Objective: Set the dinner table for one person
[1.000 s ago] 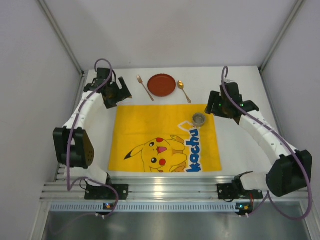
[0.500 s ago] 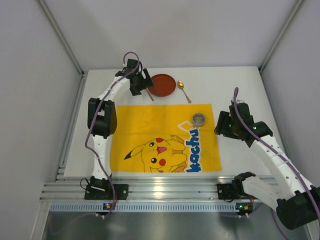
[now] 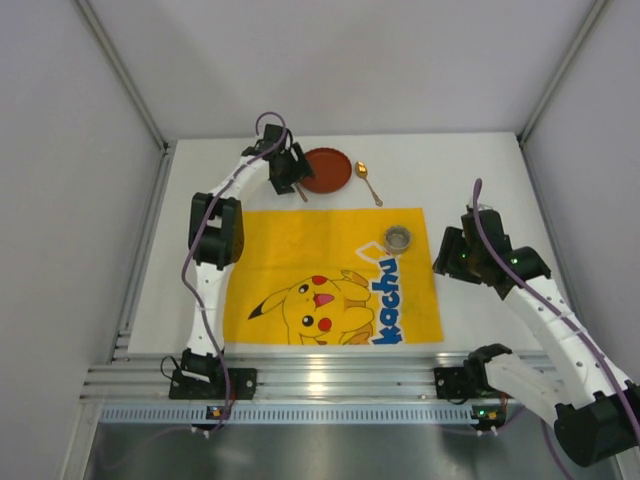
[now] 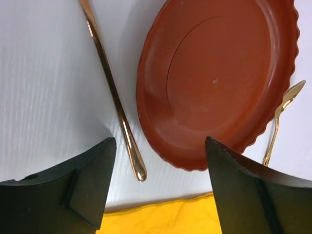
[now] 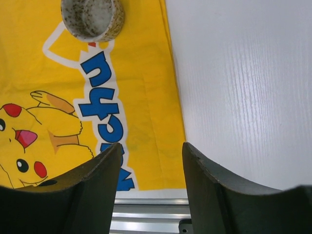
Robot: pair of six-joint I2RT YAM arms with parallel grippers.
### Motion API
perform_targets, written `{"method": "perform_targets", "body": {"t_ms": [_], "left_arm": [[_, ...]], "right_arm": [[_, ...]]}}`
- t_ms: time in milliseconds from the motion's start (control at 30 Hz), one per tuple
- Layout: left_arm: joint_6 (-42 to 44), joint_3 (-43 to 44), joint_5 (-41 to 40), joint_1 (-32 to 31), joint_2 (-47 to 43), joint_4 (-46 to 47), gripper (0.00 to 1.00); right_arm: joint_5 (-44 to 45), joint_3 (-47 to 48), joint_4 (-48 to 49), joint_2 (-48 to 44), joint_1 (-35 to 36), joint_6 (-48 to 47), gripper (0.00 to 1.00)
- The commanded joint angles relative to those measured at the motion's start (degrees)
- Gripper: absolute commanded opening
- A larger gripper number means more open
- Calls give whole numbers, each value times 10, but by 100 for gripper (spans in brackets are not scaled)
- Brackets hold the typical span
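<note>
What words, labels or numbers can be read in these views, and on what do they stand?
"kachu": blue white-edged letters on the yellow mat, along its right side; any letters before the k are not visible.
Nothing readable on the plate or the cup.

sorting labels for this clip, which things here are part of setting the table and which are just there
Part of the job:
round reddish-brown plate with a scalloped rim
slim gold metal utensil, only its handle showing
gold metal spoon
small speckled grey cup
yellow cartoon-printed cloth mat
plain white rectangular tabletop

Just there:
ribbed aluminium rail
plain grey enclosure walls
</note>
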Motion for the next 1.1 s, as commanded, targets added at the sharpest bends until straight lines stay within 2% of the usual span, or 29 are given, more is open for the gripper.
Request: {"method": "perform_targets", "body": {"t_ms": [0, 33, 67, 133, 167, 267, 300, 367, 433, 833, 1067], "left_arm": [[-10, 41, 15, -3, 20, 25, 77], [-9, 49, 16, -3, 25, 24, 74], [-9, 51, 17, -3, 32, 24, 65], [-12, 53, 24, -3, 37, 25, 53], [-13, 52, 24, -3, 40, 25, 43], [-9, 52, 26, -3, 44, 26, 35], [-7, 53, 26, -3, 45, 25, 28], [-1, 53, 24, -2, 45, 24, 22], [2, 53, 23, 0, 44, 19, 2], [40, 53, 26, 21, -11, 11, 0], [80, 39, 47, 31, -99, 1, 0]], "right_arm": [[4, 0, -6, 2, -6, 9, 53], [5, -2, -7, 3, -7, 10, 53], [5, -3, -8, 4, -7, 12, 52], [6, -4, -11, 6, -7, 13, 52], [8, -4, -12, 7, -7, 13, 52], [8, -6, -13, 9, -7, 14, 52], [8, -6, -13, 13, -6, 14, 51], [7, -5, -13, 18, -7, 14, 51], [9, -1, -13, 25, -6, 12, 50], [1, 10, 7, 56, -7, 9, 48], [-7, 19, 23, 70, -7, 2, 48]]}}
